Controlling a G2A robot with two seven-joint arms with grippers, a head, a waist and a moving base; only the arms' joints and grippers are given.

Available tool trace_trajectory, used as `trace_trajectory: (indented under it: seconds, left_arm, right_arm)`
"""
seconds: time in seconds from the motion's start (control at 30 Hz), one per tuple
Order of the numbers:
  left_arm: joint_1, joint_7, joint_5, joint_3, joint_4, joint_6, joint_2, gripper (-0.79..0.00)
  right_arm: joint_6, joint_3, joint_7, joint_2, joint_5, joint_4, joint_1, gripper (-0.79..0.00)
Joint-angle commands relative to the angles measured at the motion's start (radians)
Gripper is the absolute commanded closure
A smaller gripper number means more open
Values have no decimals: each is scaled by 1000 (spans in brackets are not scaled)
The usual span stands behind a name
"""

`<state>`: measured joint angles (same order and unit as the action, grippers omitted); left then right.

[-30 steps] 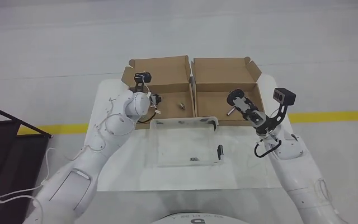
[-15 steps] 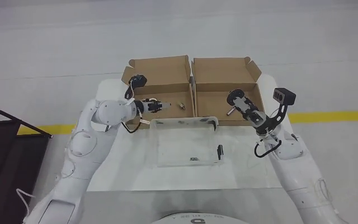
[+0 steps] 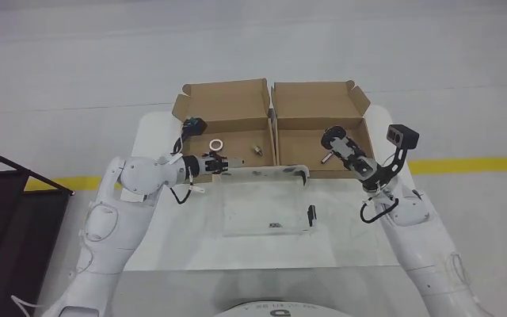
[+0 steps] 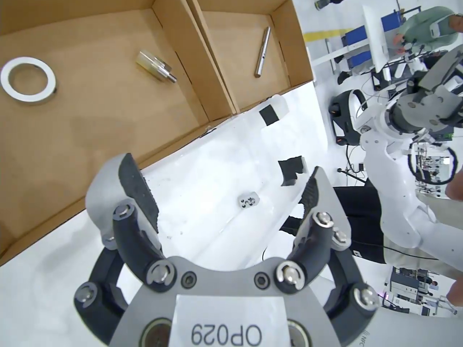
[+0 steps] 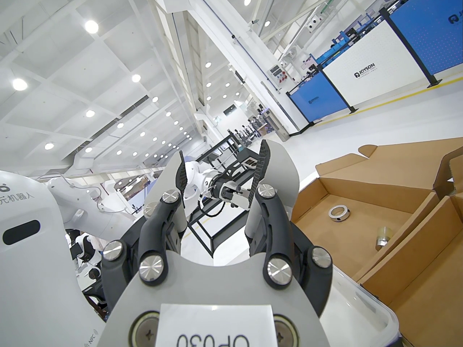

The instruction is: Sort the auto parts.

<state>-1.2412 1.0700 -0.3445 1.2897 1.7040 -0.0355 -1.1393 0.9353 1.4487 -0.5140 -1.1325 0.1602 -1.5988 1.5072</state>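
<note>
A silver ring [image 3: 216,144] [image 4: 28,80] lies flat on the floor of the left cardboard box [image 3: 238,135]. A small metal fitting [image 3: 257,148] [image 4: 156,66] lies in the same box. The right cardboard box [image 3: 305,143] holds a steel pin [image 3: 325,157] [image 4: 262,51]. My left gripper [image 3: 231,163] [image 4: 222,167] is open and holds nothing, at the left box's near wall beside the clear tray [image 3: 261,170]. A small grey block [image 3: 273,225] [image 4: 249,200] and a black part [image 3: 311,213] [image 4: 291,171] lie in the tray. My right gripper [image 3: 331,136] [image 5: 222,160] hangs open above the right box.
Both boxes stand side by side at the table's far edge with their flaps raised. The tray sits just in front of them, mid-table. Bare white table [image 3: 174,238] lies on either side of the tray.
The left arm has pulled back from over the left box to its near wall. The ring now lies uncovered on the box floor. The right arm has stayed still.
</note>
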Motion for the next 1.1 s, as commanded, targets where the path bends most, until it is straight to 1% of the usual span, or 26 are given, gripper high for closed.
trace_trajectory:
  seconds: [0.0,0.07,0.13,0.3,0.4,0.67,0.73,0.77,0.8,0.83,0.87,0.93,1.07]
  left_arm:
    - [-21,-59,47,24,8,-30,1,-785]
    - [-35,-91,73,47,12,-46,4,-785]
    - [-49,-111,103,72,15,-64,7,-785]
    - [-77,-144,119,126,23,-79,16,-785]
    - [-94,-166,114,151,30,-82,21,-785]
    - [-99,-172,114,157,30,-79,22,-785]
    - [-99,-172,114,157,30,-79,22,-785]
    - [-99,-172,114,157,30,-79,22,-785]
    - [-99,-172,114,157,30,-79,22,-785]
    - [-99,-172,114,157,30,-79,22,-785]
    - [-99,-172,114,157,30,-79,22,-785]
    - [-99,-172,114,157,30,-79,22,-785]
    - [-99,-172,114,157,30,-79,22,-785]
  right_arm:
    - [-35,-13,-16,1,-18,-21,-1,-785]
    - [-70,-30,-43,1,-47,-39,-3,-785]
    - [-127,-50,-103,5,-77,-53,-12,-785]
    - [-312,-60,-328,25,-178,-79,-48,-785]
    - [-374,-63,-432,36,-237,-104,-58,-785]
    - [-381,-65,-440,38,-257,-121,-58,-785]
    - [-385,-102,-456,38,-321,-133,-64,-785]
    - [-416,-108,-446,39,-400,-129,-79,-760]
    - [-433,-120,-438,38,-444,-132,-85,-585]
    - [-465,-159,-465,37,-527,-132,-91,-462]
    - [-484,-184,-493,37,-563,-133,-100,-517]
    - [-511,-210,-519,37,-615,-132,-116,-573]
    - [-536,-246,-561,38,-651,-126,-139,-588]
